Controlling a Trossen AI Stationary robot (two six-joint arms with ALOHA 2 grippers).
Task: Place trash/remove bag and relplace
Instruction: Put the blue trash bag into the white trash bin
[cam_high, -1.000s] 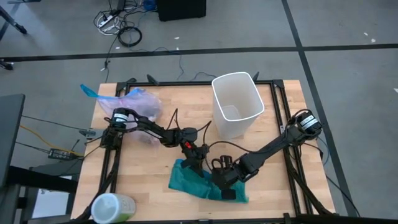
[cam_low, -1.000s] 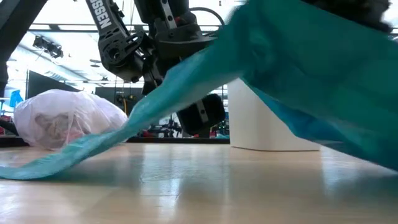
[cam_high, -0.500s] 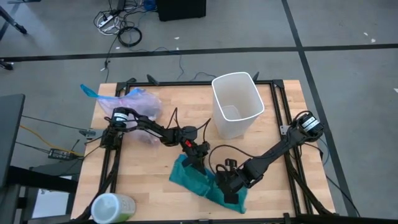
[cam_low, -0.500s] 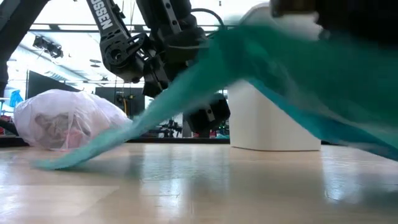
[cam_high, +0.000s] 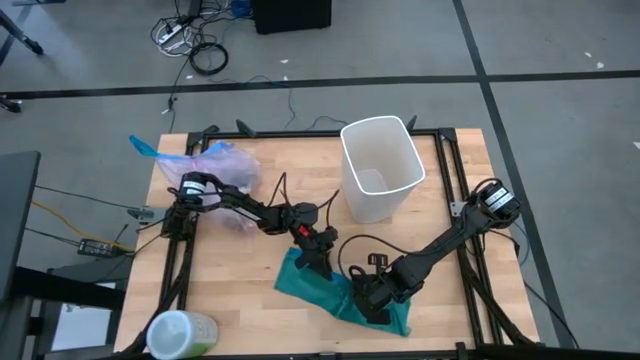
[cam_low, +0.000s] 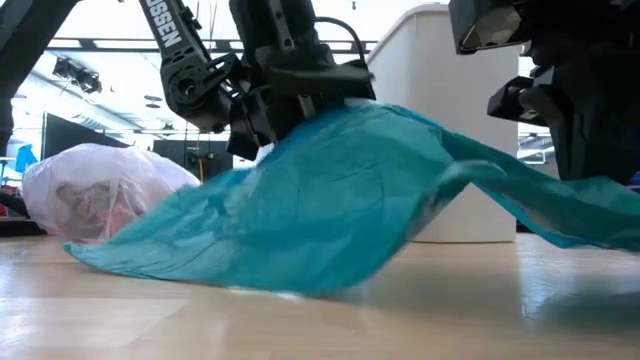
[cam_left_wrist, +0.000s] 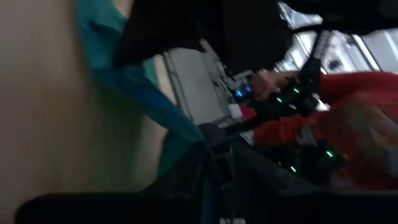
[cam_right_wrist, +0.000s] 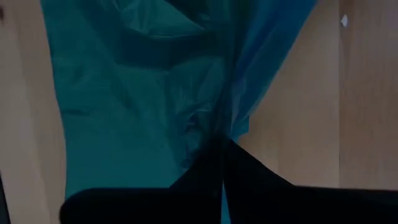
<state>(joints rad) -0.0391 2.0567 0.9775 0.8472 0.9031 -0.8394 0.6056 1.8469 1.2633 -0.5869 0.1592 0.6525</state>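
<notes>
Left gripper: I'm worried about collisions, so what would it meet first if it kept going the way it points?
Probably the teal bag that the left gripper already pinches, then perhaps the right gripper; depth is unclear.

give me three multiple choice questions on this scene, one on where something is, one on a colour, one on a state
1. Where is the filled pink bag?
A. inside the bin
B. on the table's far left corner
C. under the right arm

2. What colour is the bag both grippers hold?
A. teal
B. yellow
C. black

3. How is the white bin?
A. tipped over
B. lined with a bag
C. upright and unlined

Answers:
1 B, the high view shows it by the left arm's base.
2 A, the teal bag is pinched by the left gripper and the right gripper.
3 C, its bare white inside shows from above.
</notes>
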